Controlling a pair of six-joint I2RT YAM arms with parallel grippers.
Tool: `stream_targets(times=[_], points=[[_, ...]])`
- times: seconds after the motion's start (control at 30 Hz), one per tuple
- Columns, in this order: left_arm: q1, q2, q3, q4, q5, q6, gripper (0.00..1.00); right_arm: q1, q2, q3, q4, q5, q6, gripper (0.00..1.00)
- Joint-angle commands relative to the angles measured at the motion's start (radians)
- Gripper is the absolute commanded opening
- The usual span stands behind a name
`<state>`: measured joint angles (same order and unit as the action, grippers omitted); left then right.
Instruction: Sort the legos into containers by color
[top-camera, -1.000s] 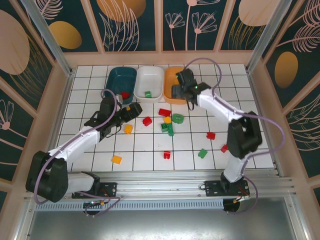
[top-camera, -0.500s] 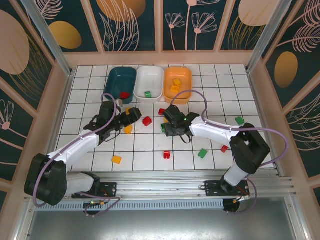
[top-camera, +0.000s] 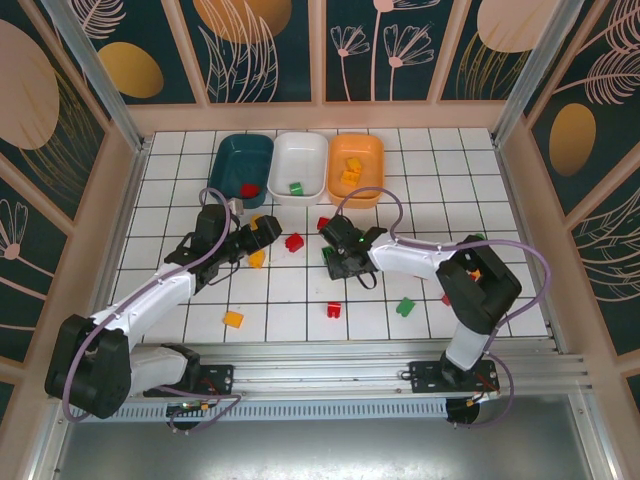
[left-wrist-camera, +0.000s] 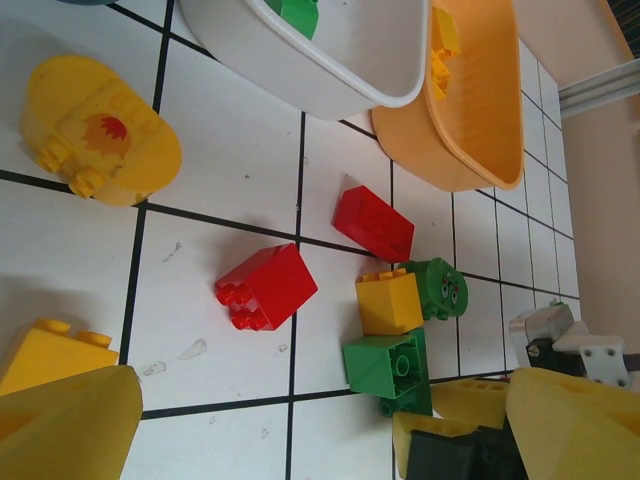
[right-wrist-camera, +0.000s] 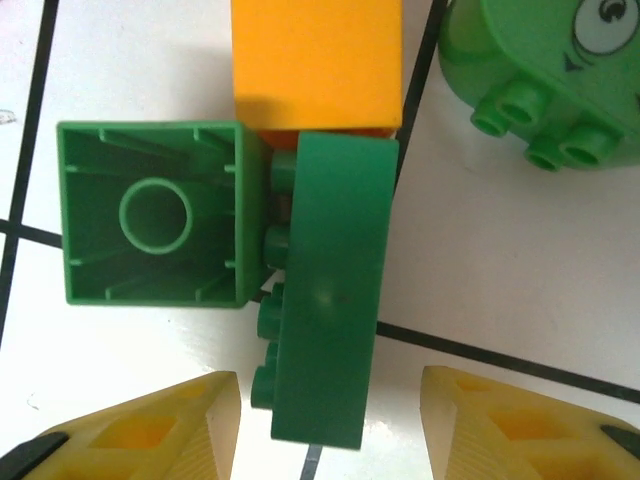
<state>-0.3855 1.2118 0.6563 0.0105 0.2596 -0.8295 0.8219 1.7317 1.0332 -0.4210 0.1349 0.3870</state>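
Right wrist view is showing the right end effector (right-wrist-camera: 330, 385) with its fingers (right-wrist-camera: 150, 430) standing apart on either side of a green slab (right-wrist-camera: 325, 290), not gripping it. The slab is lying on edge with its studs against an upturned green brick (right-wrist-camera: 155, 225). A yellow brick (right-wrist-camera: 318, 60) and a green face piece (right-wrist-camera: 550, 70) are sitting just beside them. In the top view this cluster is lying on the table (top-camera: 480, 180) in front of the white tub (top-camera: 300, 150), off toward its right corner. The white tub is holding a green lego (top-camera: 296, 187). The teal tub (top-camera: 240, 155) just left of it is holding a red lego (top-camera: 249, 190), and the orange tub (top-camera: 365, 150) just right of it is holding yellow legos (top-camera: 349, 172). The left end effector (left-wrist-camera: 322, 400) is hanging in front of the white tub's left corner, fingers spread wide with nothing between them. A red brick (left-wrist-camera: 265, 287) is lying just right of it, and a yellow dome (left-wrist-camera: 100, 130) is partly hidden behind it.
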Motion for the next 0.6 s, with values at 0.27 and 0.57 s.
stream_targets(times=[0.27, 0.57], points=[[-0.003, -0.023, 0.032, -0.058, -0.063, 0.05, 0.95, -0.009, -0.001, 0.011, 0.006, 0.038, -0.035, 0.31], [0.004, -0.066, 0.045, -0.116, -0.227, 0.021, 0.98, -0.022, -0.199, 0.08, -0.127, 0.144, -0.055, 0.27]])
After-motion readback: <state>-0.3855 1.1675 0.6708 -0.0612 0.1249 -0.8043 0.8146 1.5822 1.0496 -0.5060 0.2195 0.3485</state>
